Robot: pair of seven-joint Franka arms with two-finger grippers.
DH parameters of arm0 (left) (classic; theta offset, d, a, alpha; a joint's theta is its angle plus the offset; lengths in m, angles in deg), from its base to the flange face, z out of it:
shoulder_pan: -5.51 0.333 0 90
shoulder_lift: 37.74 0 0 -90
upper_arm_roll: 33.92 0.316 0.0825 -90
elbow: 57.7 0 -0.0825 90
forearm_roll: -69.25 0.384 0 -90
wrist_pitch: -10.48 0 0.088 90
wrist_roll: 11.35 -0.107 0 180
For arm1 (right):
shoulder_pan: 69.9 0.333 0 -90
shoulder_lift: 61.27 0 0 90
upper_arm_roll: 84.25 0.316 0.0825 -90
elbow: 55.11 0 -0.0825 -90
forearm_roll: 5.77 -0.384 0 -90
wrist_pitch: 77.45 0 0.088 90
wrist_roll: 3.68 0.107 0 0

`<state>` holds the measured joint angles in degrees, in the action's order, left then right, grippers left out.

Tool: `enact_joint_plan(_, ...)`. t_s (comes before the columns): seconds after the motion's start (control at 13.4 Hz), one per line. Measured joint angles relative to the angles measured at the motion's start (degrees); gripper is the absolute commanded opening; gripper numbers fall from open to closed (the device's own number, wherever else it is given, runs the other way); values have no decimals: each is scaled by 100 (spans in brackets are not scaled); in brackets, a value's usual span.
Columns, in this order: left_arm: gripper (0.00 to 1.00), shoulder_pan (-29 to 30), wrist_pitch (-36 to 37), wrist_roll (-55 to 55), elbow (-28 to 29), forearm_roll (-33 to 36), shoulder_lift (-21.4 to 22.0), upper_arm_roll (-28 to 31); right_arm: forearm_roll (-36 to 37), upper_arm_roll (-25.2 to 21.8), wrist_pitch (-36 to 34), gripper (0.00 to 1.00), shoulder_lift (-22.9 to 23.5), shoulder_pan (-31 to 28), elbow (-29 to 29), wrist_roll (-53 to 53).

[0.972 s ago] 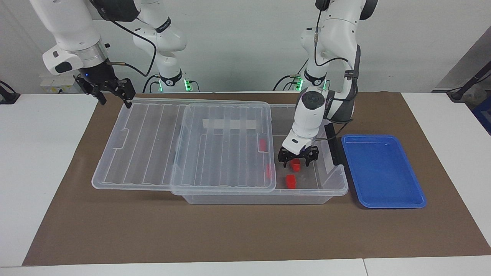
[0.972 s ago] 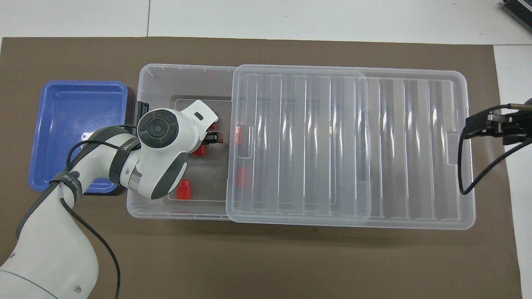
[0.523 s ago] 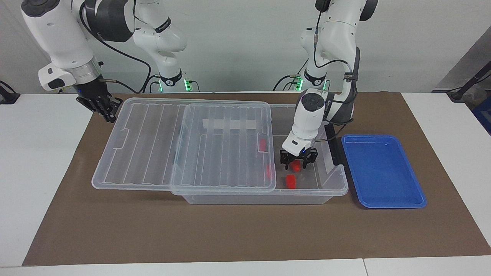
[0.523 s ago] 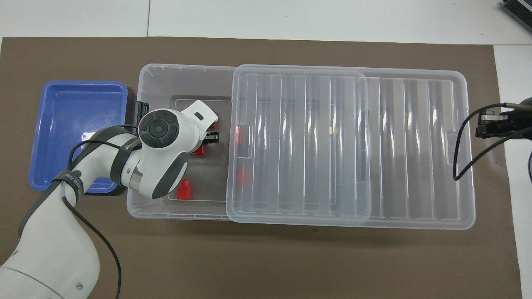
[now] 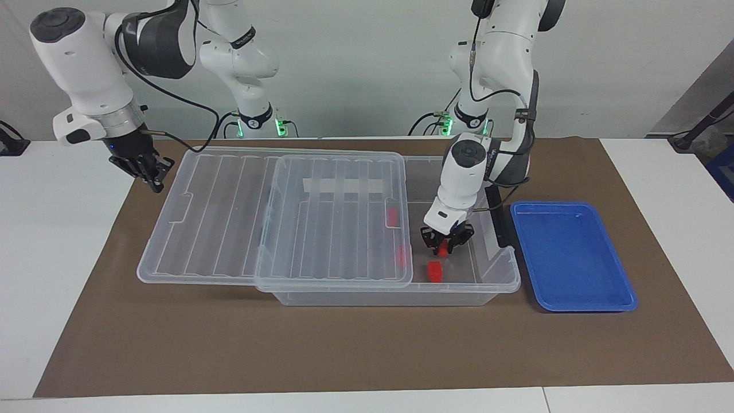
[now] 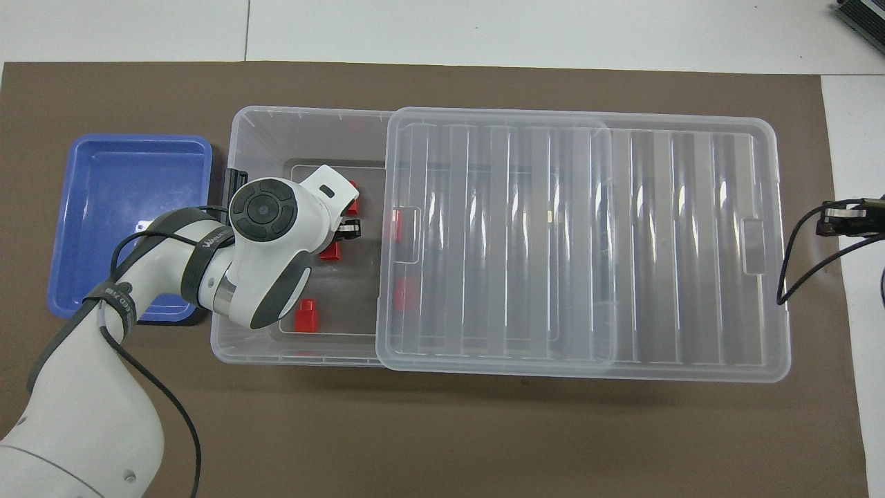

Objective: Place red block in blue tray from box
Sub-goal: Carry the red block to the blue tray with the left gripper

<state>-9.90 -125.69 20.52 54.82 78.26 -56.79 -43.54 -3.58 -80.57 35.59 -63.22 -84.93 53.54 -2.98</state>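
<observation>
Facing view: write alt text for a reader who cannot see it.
The left gripper reaches into the open end of the box, its fingers closed around a red block, with another red block lying loose on the box floor. The clear lid is slid aside, the blue tray sits empty beside the box, and the right gripper waits past the lid's end.

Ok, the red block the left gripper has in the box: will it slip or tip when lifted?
Probably not. The red block looks like small, rigid plastic, likely light. The left gripper appears shut on it inside the box, so it should come up squarely; its smooth faces might slip if the grip is shallow.
</observation>
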Motion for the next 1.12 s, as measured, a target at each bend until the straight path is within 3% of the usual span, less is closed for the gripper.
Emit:
enact_joint_plan(0.37, 0, 0, 1314, 97, -667, -33, 154, -5, 0, 2, 237, 0, 35, -9, 370, -41)
enact_joint_plan(0.75, 0, 22, 2529, 130, -1224, -680, 715, 79, 0, 4, 507, 0, 50, 33, 583, 69)
enact_joint_plan(1.12, 0, 419, 4307, 42, -2459, -956, 877, 114, 0, 22, 509, 0, 50, 130, 602, 137)
